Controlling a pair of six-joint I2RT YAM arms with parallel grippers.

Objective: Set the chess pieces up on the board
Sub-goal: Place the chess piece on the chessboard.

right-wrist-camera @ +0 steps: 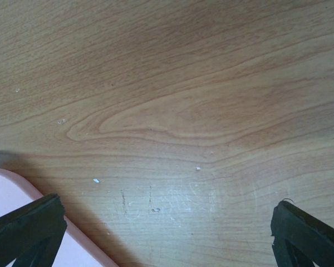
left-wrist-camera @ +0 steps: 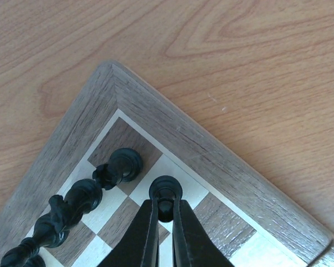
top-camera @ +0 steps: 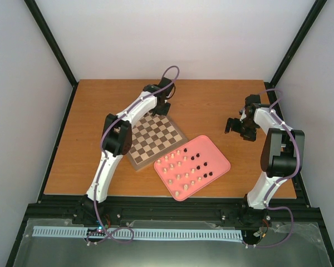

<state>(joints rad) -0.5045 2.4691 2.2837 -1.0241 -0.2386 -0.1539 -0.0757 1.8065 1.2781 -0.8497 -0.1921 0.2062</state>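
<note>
The board [top-camera: 156, 139] lies left of centre on the table. My left gripper [top-camera: 158, 104] is over its far corner. In the left wrist view that gripper [left-wrist-camera: 165, 210] is shut on the head of a dark pawn [left-wrist-camera: 166, 192], which stands upright with its base on a light square next to the border [left-wrist-camera: 172, 133]. A dark rook [left-wrist-camera: 126, 164] fills the corner square, and a knight [left-wrist-camera: 83, 198] and further dark pieces [left-wrist-camera: 47, 229] run along the edge behind it. My right gripper [top-camera: 237, 125] hangs open over bare wood, its fingers [right-wrist-camera: 28, 229] far apart and holding nothing.
A pink tray [top-camera: 211, 146] right of the board holds several cream and dark chess pieces [top-camera: 181, 169]. Its corner [right-wrist-camera: 11, 217] shows at the lower left of the right wrist view. Black frame rails border the table.
</note>
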